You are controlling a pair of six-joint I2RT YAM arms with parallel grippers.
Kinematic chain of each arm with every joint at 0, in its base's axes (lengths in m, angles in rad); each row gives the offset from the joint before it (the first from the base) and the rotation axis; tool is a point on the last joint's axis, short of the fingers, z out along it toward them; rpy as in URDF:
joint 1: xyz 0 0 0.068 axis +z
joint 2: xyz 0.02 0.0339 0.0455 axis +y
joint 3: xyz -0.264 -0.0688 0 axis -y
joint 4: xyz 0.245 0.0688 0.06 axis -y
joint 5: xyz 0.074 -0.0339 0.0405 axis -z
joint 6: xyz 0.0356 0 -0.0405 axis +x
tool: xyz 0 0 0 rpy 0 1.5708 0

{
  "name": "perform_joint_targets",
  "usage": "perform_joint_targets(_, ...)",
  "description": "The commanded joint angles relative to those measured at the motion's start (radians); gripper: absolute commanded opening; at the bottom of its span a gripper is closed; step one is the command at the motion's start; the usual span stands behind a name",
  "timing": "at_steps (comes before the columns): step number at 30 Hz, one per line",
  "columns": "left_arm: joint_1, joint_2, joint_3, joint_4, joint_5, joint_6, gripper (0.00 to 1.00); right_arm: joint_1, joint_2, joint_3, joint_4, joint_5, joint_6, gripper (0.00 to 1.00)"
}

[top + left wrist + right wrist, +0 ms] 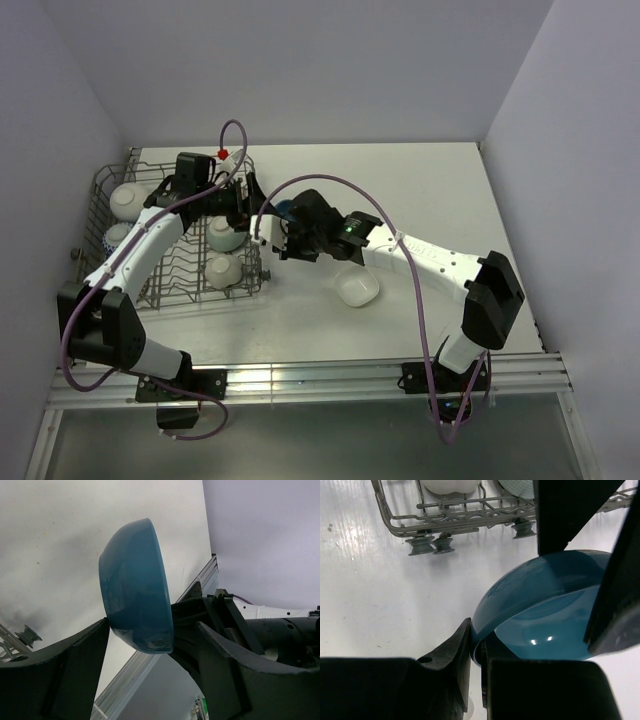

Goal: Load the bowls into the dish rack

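Just off the 3 o'clock edge of the dish rack (190, 300), above the white table (430, 190), a teal bowl (287, 210) is hanging between the two claws, clear of the surface and tilted on edge.

Right gripper (479, 652): jaws are standing narrow and pinching the teal bowl's rim, one finger inside and one outside. It is reaching in from 4 o'clock of the bowl.

Left gripper (152, 625): jaws are standing mostly open, closing, and straddling the same bowl from its 10 o'clock side. In the left wrist view one finger (75, 665) is sitting right at the bowl's lower edge; the other finger (235, 665) is standing apart from it, with the right claw's black fingers between. No left-hand grip is on yet.

Rack contents, top view:
- white bowl (130, 200) is sitting at 10 o'clock of the rack
- blue-patterned bowl (118, 237) is lying at 9 o'clock
- pale green bowl (226, 236) is standing near 3 o'clock
- second white bowl (225, 270) is sitting at 4 o'clock

Outside the rack: a white square bowl (357, 290) is resting on the table at 4 o'clock of the teal bowl, under the right arm, well apart from the rack.
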Motion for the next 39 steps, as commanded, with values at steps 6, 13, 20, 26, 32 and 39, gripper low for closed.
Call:
perform_joint_targets(6, -0.032, 0.019, 0.04, 0.001, 0.013, -0.047, 0.75, 0.014, -0.002, 0.05, 0.047, 0.032, 0.018, 0.0)
perform_joint_targets(13, -0.032, 0.01, 0.026, 0.03, 0.036, -0.07, 0.38, 0.017, -0.004, 0.045, 0.045, 0.034, 0.023, 0.0)
perform_joint_targets(20, 0.002, -0.022, 0.01, 0.107, 0.045, -0.13, 0.0, 0.019, 0.012, 0.059, 0.031, 0.069, 0.047, 0.12)
perform_joint_targets(26, 0.068, -0.022, 0.007, 0.129, 0.009, -0.15, 0.0, 0.019, 0.003, 0.051, 0.051, 0.084, 0.063, 0.47)
perform_joint_targets(32, 0.097, -0.006, 0.02, 0.084, -0.034, -0.116, 0.0, 0.019, -0.01, 0.051, 0.071, 0.094, 0.075, 0.6)
perform_joint_targets(39, 0.157, -0.006, 0.018, 0.04, -0.07, -0.093, 0.0, 0.019, -0.037, 0.053, 0.103, 0.124, 0.087, 0.79)
